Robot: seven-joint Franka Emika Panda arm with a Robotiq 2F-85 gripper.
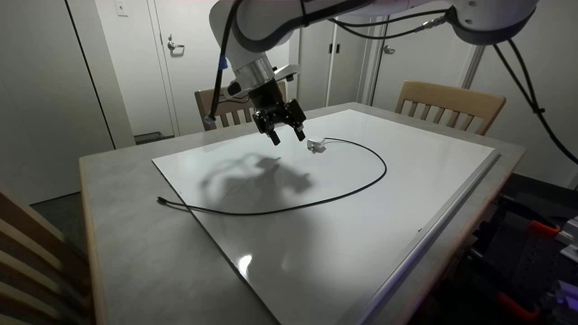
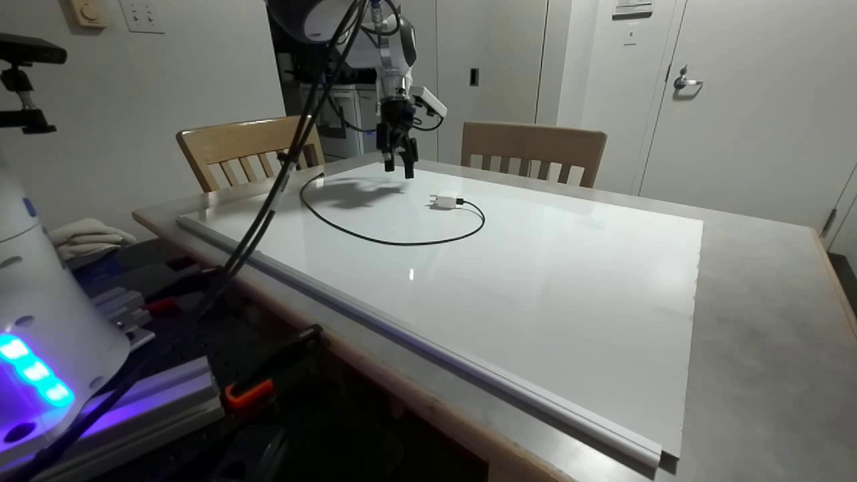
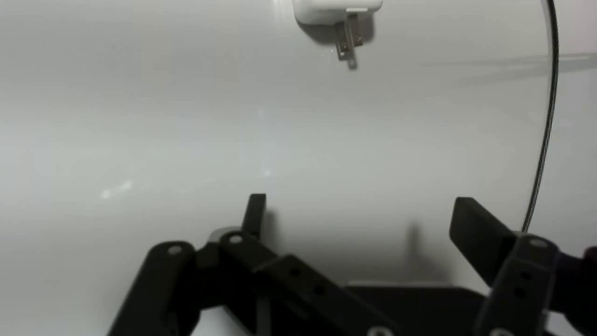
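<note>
Table (image 1: pixel 144 253): grey top with a pale wooden edge, bearing a glossy white board (image 1: pixel 343 239).
Black cable (image 2: pixel 405 244): loosely curved across the board, one end reaching past its edge over the table.
End effector (image 1: pixel 288 138): fingers spread well apart, hanging in the air above the board.
White adapter (image 1: pixel 316 144): lying on the board near the end effector, prongs turned its way, joined to the cable's other end.
Wooden chairs (image 1: pixel 451 98): beyond the table.
Door (image 1: pixel 194 90): white, lever-handled, farthest back.

Wooden chairs (image 2: pixel 533 139), a table (image 2: pixel 770 321) bearing a whiteboard (image 2: pixel 535 281), and lever-handled doors (image 2: pixel 763 120) suggest an office room.
</note>
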